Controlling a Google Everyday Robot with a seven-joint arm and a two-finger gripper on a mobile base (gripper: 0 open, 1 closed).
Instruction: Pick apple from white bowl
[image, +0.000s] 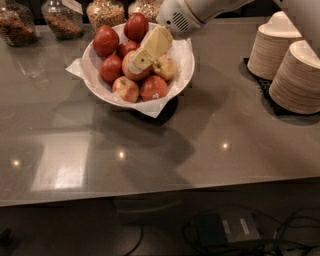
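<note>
The white bowl stands at the back left of the grey counter, lined with white paper whose corners stick out. It holds several apples. The biggest apple, pale with a red-orange blush, lies in the middle. A smaller yellow-green apple lies to its right, and dark-red apples fill the back and left. My gripper, cream-coloured on a white arm, reaches in from the upper right. Its tip is above the big apple and hides part of it.
Two stacks of beige disposable bowls stand on a black mat at the right. Several glass jars of dry food line the back edge. The counter's front edge runs below, with cables on the floor.
</note>
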